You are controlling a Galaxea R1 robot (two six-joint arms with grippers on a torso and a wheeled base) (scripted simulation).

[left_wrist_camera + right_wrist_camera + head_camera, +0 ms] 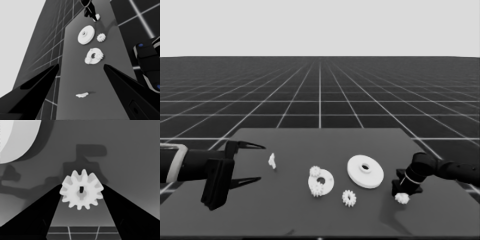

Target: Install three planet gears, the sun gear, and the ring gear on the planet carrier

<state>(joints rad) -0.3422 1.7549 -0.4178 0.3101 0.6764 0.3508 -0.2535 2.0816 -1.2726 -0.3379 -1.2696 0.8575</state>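
Head view. My left gripper (255,162) waits over the table's (310,210) left end, fingers spread wide with nothing between them. The thin white piece (272,161) lies just beyond those fingers, apart from them. Near the middle sits the smaller round part (322,181) with two gears on it, one (315,171) at its far-left rim and one (317,188) at its near-left rim. A loose gear (349,198) lies on the table just beside that part, toward the near edge. The larger round part (365,171) lies to the right of the smaller one, close but apart. My right gripper (403,194) is down at the table's right side, on a fourth gear (402,198).

Left wrist view. My two left fingers (37,87) stand well apart. Between them, farther off, lies the thin white piece (82,94); beyond it the smaller round part (94,56) with its two gears, then the loose gear (101,37) and the larger round part (86,34). At the far end my right arm stands over its gear (97,16).

Right wrist view. A gear (81,189) sits between my right fingers (37,212), its teeth meeting both inner edges; the fingers are closed on it. The larger round part's rim (17,140) shows at one corner.
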